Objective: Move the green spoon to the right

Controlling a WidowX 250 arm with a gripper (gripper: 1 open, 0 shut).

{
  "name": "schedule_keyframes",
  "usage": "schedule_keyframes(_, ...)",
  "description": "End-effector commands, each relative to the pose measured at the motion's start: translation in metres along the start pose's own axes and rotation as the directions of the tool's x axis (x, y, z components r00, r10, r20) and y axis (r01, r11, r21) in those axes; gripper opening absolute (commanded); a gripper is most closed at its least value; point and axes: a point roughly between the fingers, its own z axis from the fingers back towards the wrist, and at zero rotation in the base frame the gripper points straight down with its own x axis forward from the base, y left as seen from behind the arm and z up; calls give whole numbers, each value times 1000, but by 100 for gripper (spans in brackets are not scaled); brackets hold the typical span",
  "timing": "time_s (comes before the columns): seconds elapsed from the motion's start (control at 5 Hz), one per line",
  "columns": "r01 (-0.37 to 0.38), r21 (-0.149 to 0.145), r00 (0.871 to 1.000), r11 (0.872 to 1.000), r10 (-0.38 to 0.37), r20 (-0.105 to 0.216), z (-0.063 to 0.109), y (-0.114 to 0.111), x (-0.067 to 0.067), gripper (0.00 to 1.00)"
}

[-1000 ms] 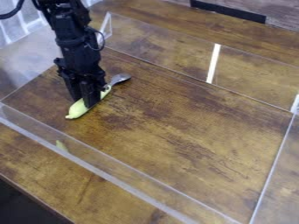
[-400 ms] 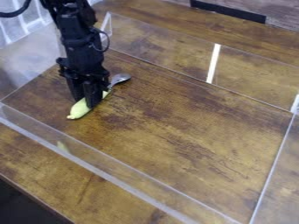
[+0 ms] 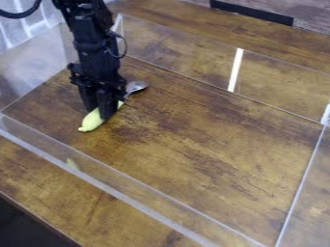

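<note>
**Spoon pinched at left of frame, carry to the right pending**

I have 1 arm in view, coming down from the upper left of the frame, with the end effector (image 3: 99,104) pointing straight down at the desk (image 3: 219,135). Its fingers sit narrow, clamped across the green spoon (image 3: 93,120). The yellow-green handle pokes out below and to the left of the fingers, and the silver bowl shows as a small glint just to their upper right. The spoon lies in the left-centre of the frame, low against the wood, inside the clear-walled tray (image 3: 129,198) that rings the work area.

As I judge it, the step in hand is the carry toward the right of the frame. I would keep the grip steady and slide or lift only a little, since the thick rounded handle could pivot between the fingers if I swing quickly. I would travel along the open wood toward the middle-right and stop well short of the tray's right wall before opening.

I cannot tell whether the spoon is clear of the desk or touching it. The fingers hide the spoon's middle, the arm is cut off at the top edge, and the clear walls are hard to trace.
</note>
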Motion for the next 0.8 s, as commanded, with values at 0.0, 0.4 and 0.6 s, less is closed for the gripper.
schedule_keyframes(0.0, 107, -9, 994, 994, -107, 6, 0, -49, 10, 0)
schedule_keyframes(0.4, 154, -12, 988, 988, -154, -19, 0, -64, 2, 0)
schedule_keyframes(0.6, 173, -17, 984, 985, -174, -33, 0, -69, -2, 0)
